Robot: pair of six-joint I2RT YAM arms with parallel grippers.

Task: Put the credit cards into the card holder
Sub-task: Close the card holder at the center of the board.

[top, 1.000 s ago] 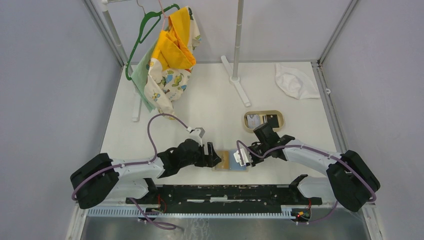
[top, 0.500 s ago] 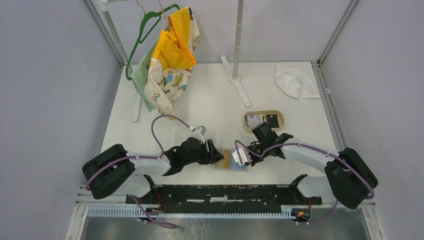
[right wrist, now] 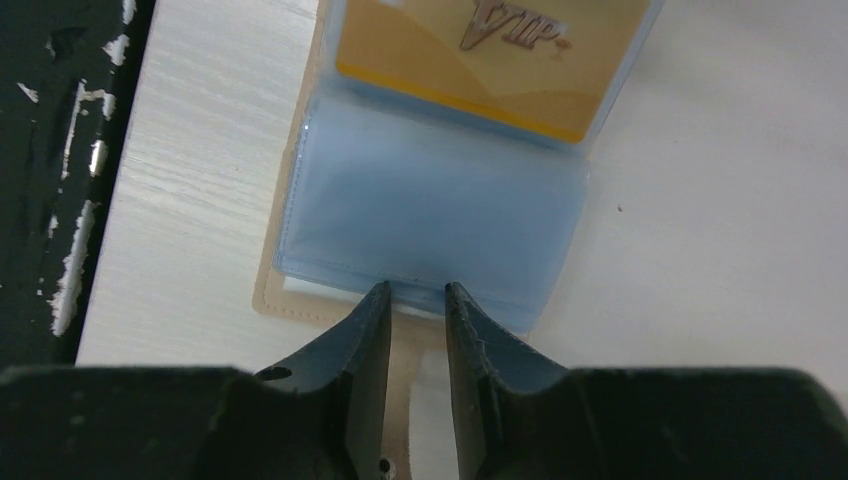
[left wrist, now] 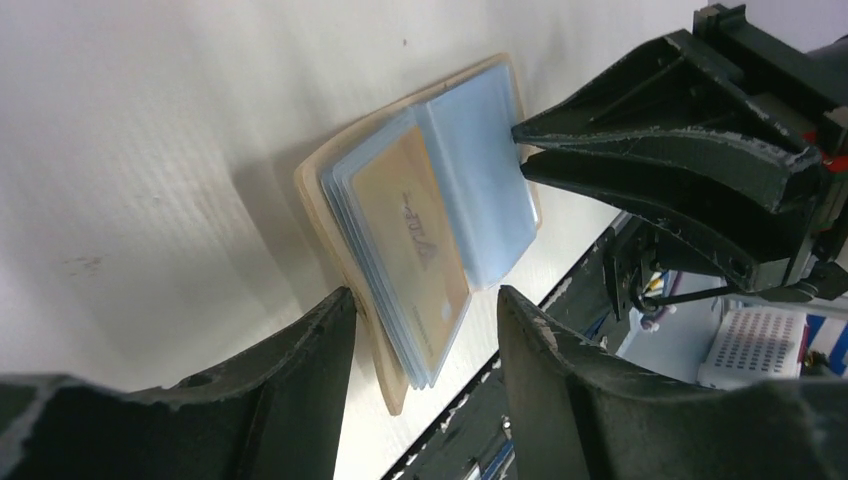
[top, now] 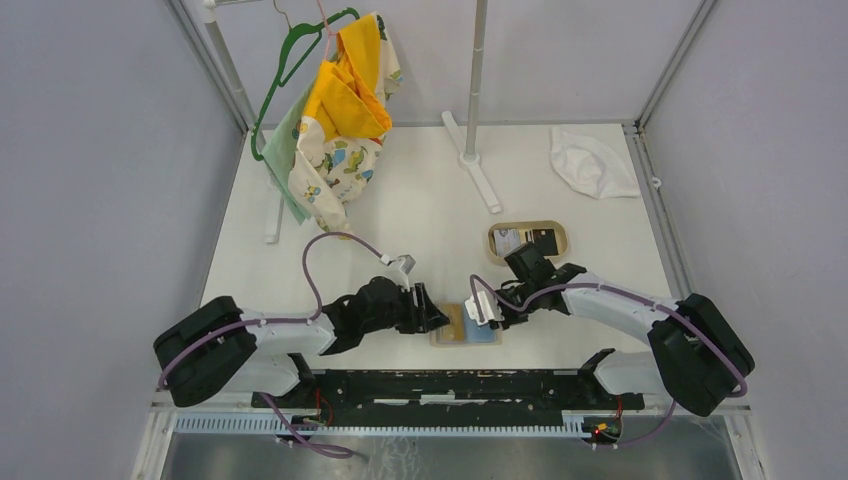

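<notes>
The card holder (top: 466,326) lies open on the table between my two grippers, tan cover down and light blue sleeves up (left wrist: 480,170) (right wrist: 430,220). A gold credit card (left wrist: 410,230) (right wrist: 480,60) sits in its left-hand sleeve. My left gripper (top: 432,318) (left wrist: 425,315) is open, its jaws straddling that left half. One finger touches the tan cover's edge and the other stands apart. My right gripper (top: 492,310) (right wrist: 412,290) (left wrist: 520,145) is narrowly open, its tips at the right sleeve's outer edge, with nothing clamped. More credit cards (top: 507,241) lie in the oval tray (top: 490,242).
A dark card (top: 543,240) also lies in the tray. A white cloth (top: 592,162) sits at the back right. A garment on a green hanger (top: 335,110) hangs at the back left, and a stand's foot (top: 480,175) is at the back centre. The black base rail (top: 450,385) runs along the near edge.
My left gripper has edged right onto the holder's left half and its jaws have narrowed. The holder has slid slightly right. The right gripper has barely moved.
</notes>
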